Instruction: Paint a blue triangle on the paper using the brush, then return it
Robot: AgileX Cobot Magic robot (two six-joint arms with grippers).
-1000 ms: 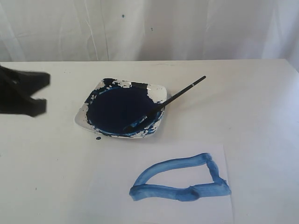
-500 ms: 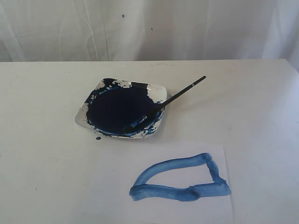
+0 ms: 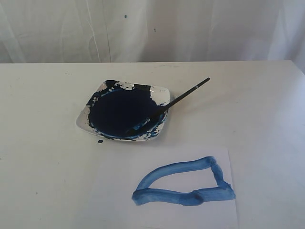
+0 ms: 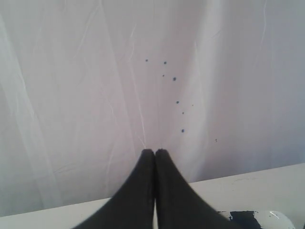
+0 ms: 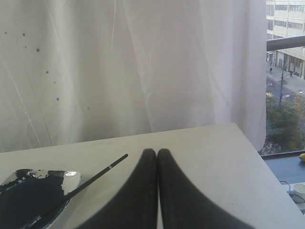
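Note:
The brush (image 3: 176,101) lies with its blue tip in the paint dish (image 3: 162,93) and its black handle sticking out over the rim toward the back right; the right wrist view shows the brush (image 5: 90,180) too. A thick blue triangle (image 3: 183,182) is painted on the white paper (image 3: 119,191) in front of the dish. Neither gripper appears in the exterior view. My left gripper (image 4: 154,151) is shut with nothing in it, raised and facing the curtain. My right gripper (image 5: 157,151) is shut and empty, to the right of the brush handle.
The dish (image 5: 28,191) is filled with dark blue paint. A small blue drip (image 3: 100,141) marks the table by the dish's front left. A white curtain (image 3: 152,28) with blue specks hangs behind the table. The table's right edge (image 5: 252,152) borders a window.
The left gripper, seen at the left edge of the exterior view a second ago, has drawn back out of that view. Brush, dish and paper have not moved.

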